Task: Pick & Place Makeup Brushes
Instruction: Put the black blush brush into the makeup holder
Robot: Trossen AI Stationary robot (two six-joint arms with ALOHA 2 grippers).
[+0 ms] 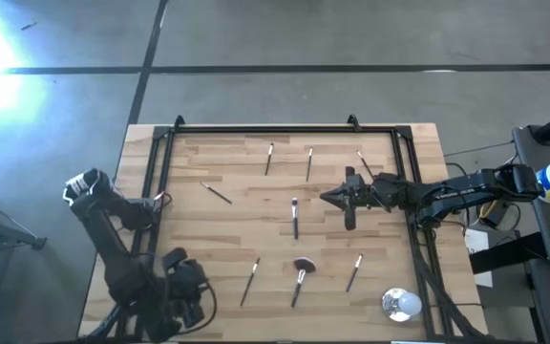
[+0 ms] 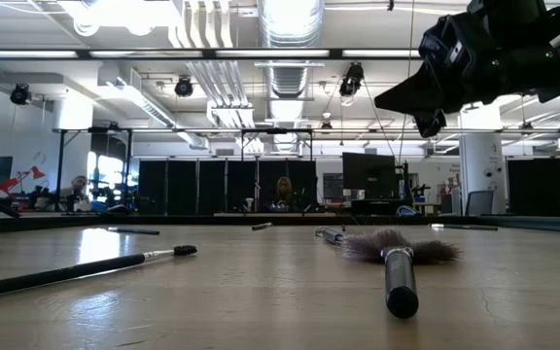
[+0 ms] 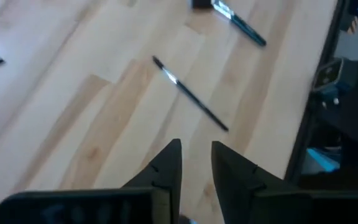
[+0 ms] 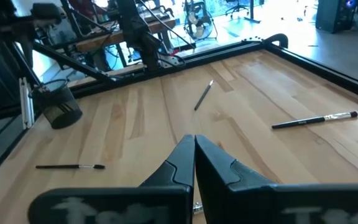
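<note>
I see the brushes [image 1: 295,218] lying flat all over the wooden table [image 1: 208,239], none of them held. The fluffy brush [image 1: 301,275] is my landmark — it lies near the front edge, about in the middle. One thin brush [image 1: 250,282] lies just to its left, one [image 1: 353,273] just to its right, and three more sit far behind it near the back rail. Another [image 1: 217,193] lies tilted, back and to the left of it. A shiny round thing [image 1: 400,304] sits right of the fluffy brush, by the front corner.

My right gripper [image 1: 350,222] hangs above the table, behind the fluffy brush and a bit right. Its fingers are pressed together with nothing between them.

My left gripper [image 3: 196,163] is far left of the fluffy brush, near the table's left front corner. Its fingers stand a little apart — empty.

A black mesh cup [image 4: 59,106] stands by the left rail.
</note>
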